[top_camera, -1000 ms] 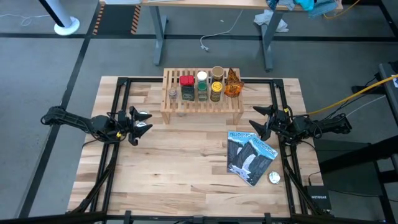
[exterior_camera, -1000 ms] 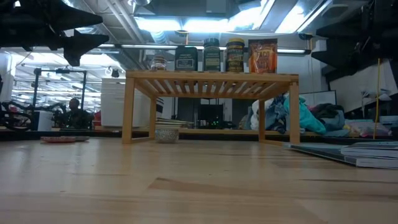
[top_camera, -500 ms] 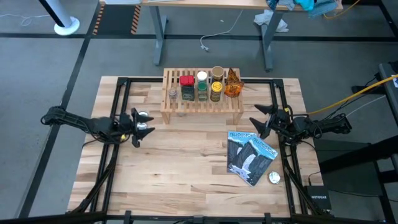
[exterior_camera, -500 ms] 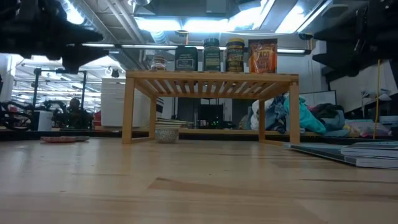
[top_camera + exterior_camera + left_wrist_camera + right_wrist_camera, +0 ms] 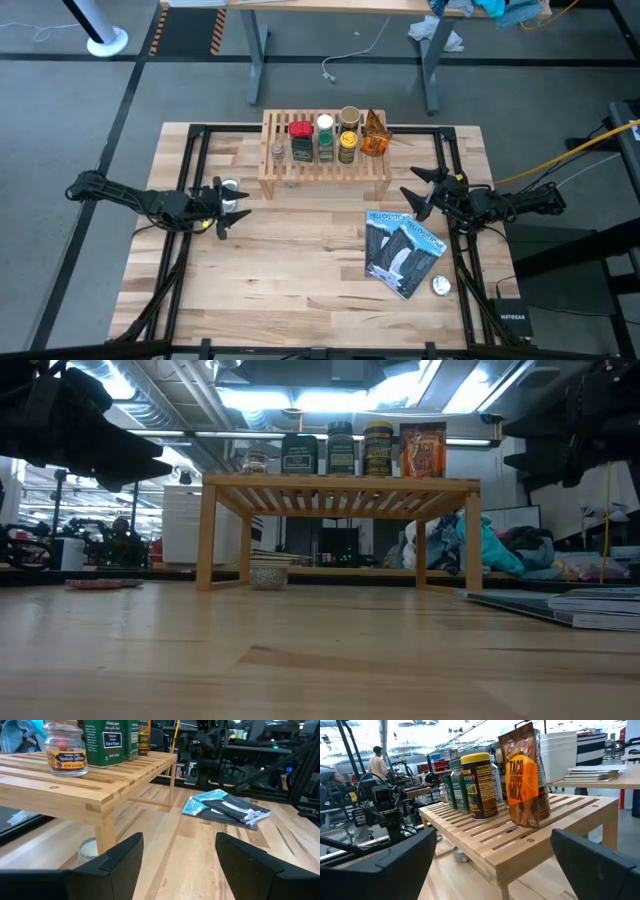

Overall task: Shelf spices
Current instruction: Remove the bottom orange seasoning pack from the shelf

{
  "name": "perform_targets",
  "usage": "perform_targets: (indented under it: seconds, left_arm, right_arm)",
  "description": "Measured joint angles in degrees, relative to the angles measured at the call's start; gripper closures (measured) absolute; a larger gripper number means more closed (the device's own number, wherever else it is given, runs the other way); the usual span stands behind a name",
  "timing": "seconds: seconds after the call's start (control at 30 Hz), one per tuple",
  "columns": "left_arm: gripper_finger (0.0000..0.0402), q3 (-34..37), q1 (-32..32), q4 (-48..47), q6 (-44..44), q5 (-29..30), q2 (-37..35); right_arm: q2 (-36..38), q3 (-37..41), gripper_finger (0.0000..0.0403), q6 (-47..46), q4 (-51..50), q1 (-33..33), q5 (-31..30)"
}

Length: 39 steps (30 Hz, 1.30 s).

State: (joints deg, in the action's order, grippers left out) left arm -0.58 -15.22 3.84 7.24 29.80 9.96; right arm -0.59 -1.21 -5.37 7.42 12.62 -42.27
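- Left tool is hovering over the tabletop, just off the shelf's left end, fingers spread, gripping nothing.
- Right tool is hanging near the shelf's right end, fingers spread wide, also empty.
- Shelf is sitting at the tabletop's far edge, long axis running left-right, slats running front to back.
- Spices are standing upright in a row along that axis: saffron jar, red-capped tin, white-capped jar, yellow-capped jar, taco mix packet at the right end.
- One small jar is lying on the tabletop under the shelf.
- Blue magazines are lying flat on the tabletop right of centre, a silver disc just beside them.
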Motion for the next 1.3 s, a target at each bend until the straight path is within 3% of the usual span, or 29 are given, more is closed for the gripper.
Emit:
perform_targets:
  seconds: [0.47, 0.63, 0.83, 1.3]
  left_arm:
    - [0.016, -0.02, 0.0, -0.13, 0.06, 0.0, -0.02]
    - [0.016, -0.02, 0.0, -0.15, -0.17, 0.02, -0.07]
    - [0.016, -0.02, 0.0, -0.17, -0.17, 0.0, -0.04]
    - [0.016, -0.02, 0.0, -0.2, -0.18, 0.0, -0.04]
  right_arm:
    - [-5.86, 0.0, 0.0006, 8.65, 10.7, -0.07, -4.23]
    - [-9.84, 0.0, 0.0006, 8.69, 14.2, -3.17, -3.53]
    - [-17.92, -0.25, 0.0006, 8.01, 21.33, -11.03, 4.35]
    - [-46.6, -13.43, 0.0006, 6.74, 21.61, -30.73, 27.03]
